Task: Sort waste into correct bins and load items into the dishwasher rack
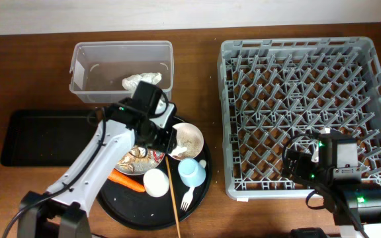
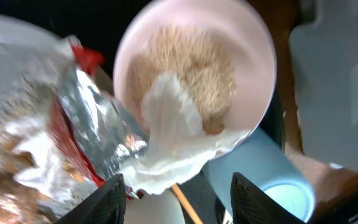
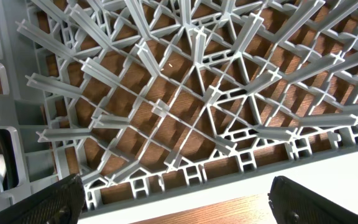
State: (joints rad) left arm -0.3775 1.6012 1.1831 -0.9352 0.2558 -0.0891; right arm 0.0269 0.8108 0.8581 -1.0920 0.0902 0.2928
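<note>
My left gripper (image 1: 162, 141) (image 2: 179, 208) is open and empty over the round tray, between the white plate (image 1: 136, 160) and the cream bowl (image 1: 188, 137). In the left wrist view the bowl (image 2: 194, 62) holds beige crumbs. A white napkin (image 2: 173, 140) with a red and foil wrapper (image 2: 89, 118) lies from plate to bowl, just ahead of the fingers. A light blue cup (image 1: 192, 172) (image 2: 272, 183), white cup (image 1: 155, 183), fork (image 1: 187, 196) and carrot (image 1: 126, 180) lie nearby. My right gripper (image 1: 296, 165) (image 3: 179, 211) is open over the near edge of the grey rack (image 1: 303, 99) (image 3: 185, 93).
The clear tub (image 1: 88, 69) stands at the back left with crumpled white paper (image 1: 141, 80) in it. The shallow black tray (image 1: 45, 135) lies left. The dishes sit on a round black tray (image 1: 121, 205). A wooden chopstick (image 1: 172, 198) lies across it.
</note>
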